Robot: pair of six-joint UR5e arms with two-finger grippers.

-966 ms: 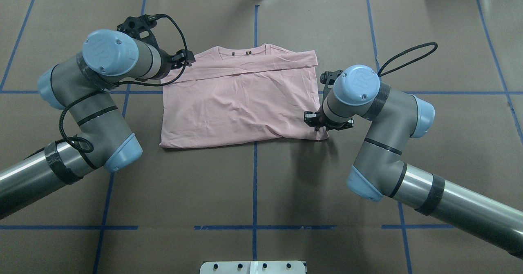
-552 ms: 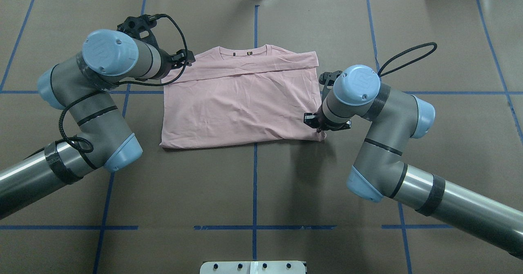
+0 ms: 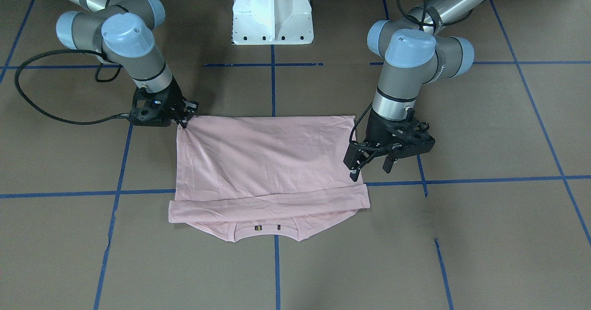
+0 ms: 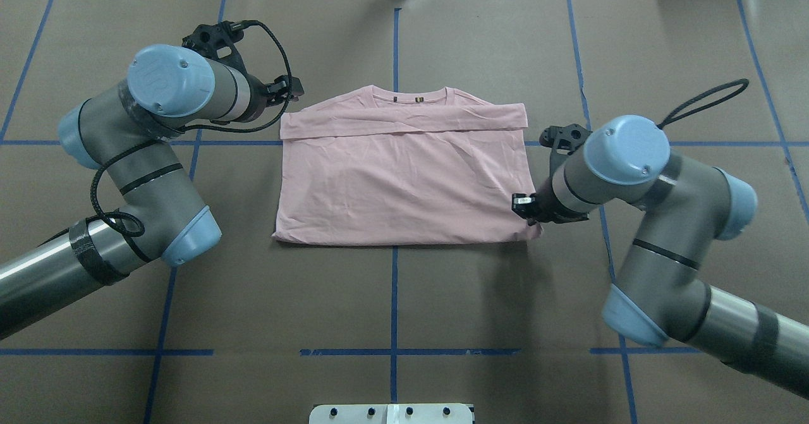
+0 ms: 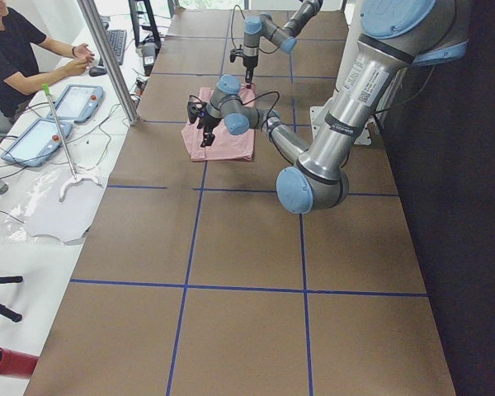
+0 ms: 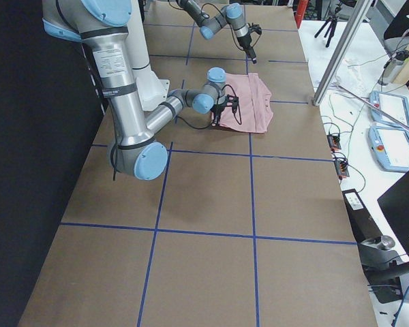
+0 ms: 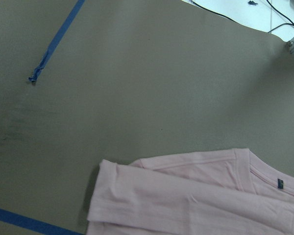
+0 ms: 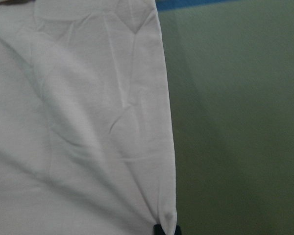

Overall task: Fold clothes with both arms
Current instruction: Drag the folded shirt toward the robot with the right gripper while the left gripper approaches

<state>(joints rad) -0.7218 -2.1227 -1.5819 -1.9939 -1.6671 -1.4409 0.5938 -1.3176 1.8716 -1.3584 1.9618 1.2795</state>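
Pink T-shirt (image 4: 404, 184) flat on tabletop (image 4: 404, 297), centre of overhead frame, collar toward top. Right end effector (image 3: 183, 121) clenched on T-shirt corner, front view's left. Left end effector (image 3: 369, 164) released, fingers spread at T-shirt's right edge.

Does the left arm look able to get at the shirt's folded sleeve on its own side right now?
Probably yes. The left end effector hangs open right beside that edge of the shirt, with nothing lying on the cloth there. The right end effector pinches the opposite corner, well clear.
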